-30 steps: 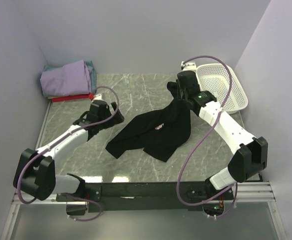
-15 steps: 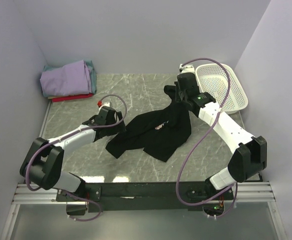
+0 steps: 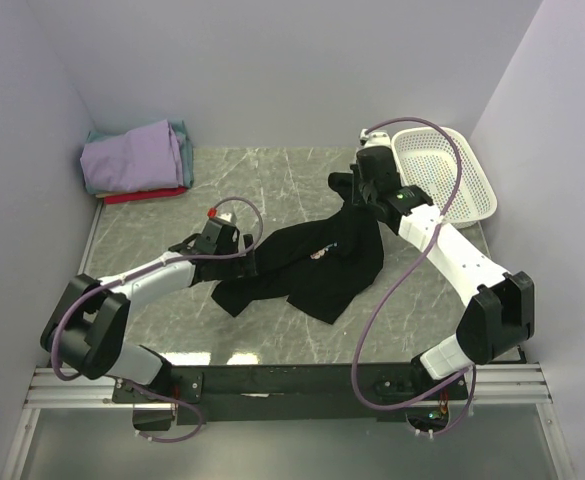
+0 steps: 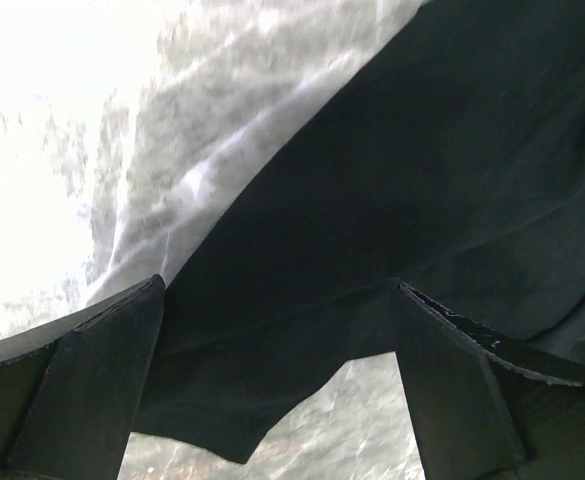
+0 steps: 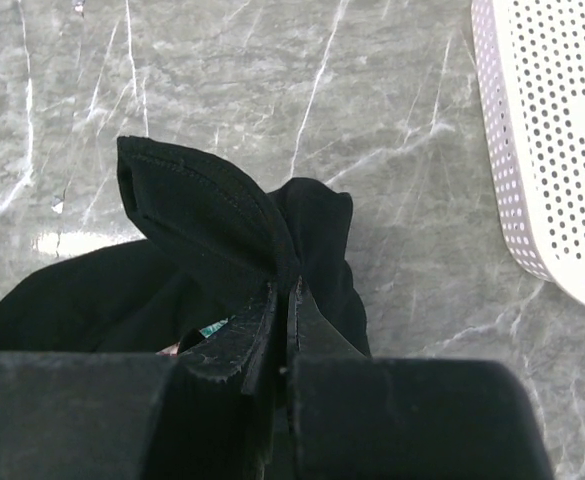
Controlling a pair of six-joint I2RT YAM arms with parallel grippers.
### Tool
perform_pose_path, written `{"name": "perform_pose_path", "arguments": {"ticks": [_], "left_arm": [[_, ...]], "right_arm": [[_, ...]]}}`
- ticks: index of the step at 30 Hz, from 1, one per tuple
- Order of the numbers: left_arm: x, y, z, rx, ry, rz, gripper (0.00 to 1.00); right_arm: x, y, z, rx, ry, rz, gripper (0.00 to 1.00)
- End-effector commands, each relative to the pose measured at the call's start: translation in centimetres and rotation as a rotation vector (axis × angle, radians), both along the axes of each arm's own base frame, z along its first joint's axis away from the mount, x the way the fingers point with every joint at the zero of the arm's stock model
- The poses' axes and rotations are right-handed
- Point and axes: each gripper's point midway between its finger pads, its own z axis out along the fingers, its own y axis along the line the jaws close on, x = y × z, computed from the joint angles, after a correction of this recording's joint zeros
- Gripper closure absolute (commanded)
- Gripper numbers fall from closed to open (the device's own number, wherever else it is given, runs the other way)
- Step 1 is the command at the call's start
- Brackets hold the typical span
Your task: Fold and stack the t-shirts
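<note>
The black t-shirt [image 3: 312, 265] lies crumpled mid-table, a bit of its pink-and-white print [image 3: 321, 252] showing. My right gripper [image 3: 350, 195] is shut on a bunched edge of it [image 5: 222, 215] and holds that corner lifted above the marble. My left gripper [image 3: 249, 262] is open at the shirt's left edge, one finger [image 4: 92, 385] on each side of a black cloth flap [image 4: 272, 360]. A stack of folded t-shirts sits at the back left: lavender [image 3: 132, 155] on top, teal [image 3: 180, 130] behind, red [image 3: 142, 195] at the bottom.
A white mesh basket [image 3: 447, 175] stands at the back right, its rim also in the right wrist view [image 5: 552, 140]. Grey walls close in the left, back and right. The marble tabletop [image 3: 272, 180] shows between stack and shirt.
My left gripper has moved down and toward the front at the shirt's left edge, with the cloth now between its open fingers. My right gripper has lowered the shirt's corner slightly.
</note>
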Motion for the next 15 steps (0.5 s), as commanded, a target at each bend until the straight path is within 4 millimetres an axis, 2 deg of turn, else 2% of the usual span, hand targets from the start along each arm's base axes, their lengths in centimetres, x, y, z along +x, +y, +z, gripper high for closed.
{"name": "perform_pose_path", "arguments": {"ticks": [1,5,8,9,11,12,13,14,15], "left_arm": [[-1.4,0.1,-0.6,0.016,0.028,-0.049,0.01],[-1.8,0.3,-1.5,0.023,0.048,-0.041,0.01],[-1.5,0.4,-2.0,0.036,0.051,-0.03,0.12],[-1.4,0.5,-2.1,0.043,0.051,-0.024,0.25],[-1.2,0.5,-2.5,0.045,0.055,-0.02,0.38],[-1.2,0.5,-2.7,0.053,0.059,-0.021,0.51],[-1.2,0.6,-2.8,0.057,0.061,-0.019,0.58],[-1.1,0.7,-2.9,0.063,0.061,-0.012,0.74],[-1.0,0.8,-3.0,0.069,0.061,-0.008,0.81]], "right_arm": [[0.3,-0.1,2.0,0.039,-0.06,-0.006,1.0],[0.3,-0.2,2.0,0.039,-0.058,-0.004,1.0],[0.2,-0.1,2.0,0.044,-0.056,0.0,1.0],[0.2,-0.2,2.0,0.045,-0.057,-0.002,1.0],[0.1,-0.1,1.9,0.047,-0.055,0.002,1.0],[0.1,-0.2,2.0,0.045,-0.056,0.0,1.0],[0.0,-0.3,1.9,0.042,-0.054,-0.001,1.0],[0.0,-0.3,1.9,0.042,-0.055,-0.001,1.0],[0.0,-0.4,1.8,0.04,-0.052,-0.001,1.0]]}}
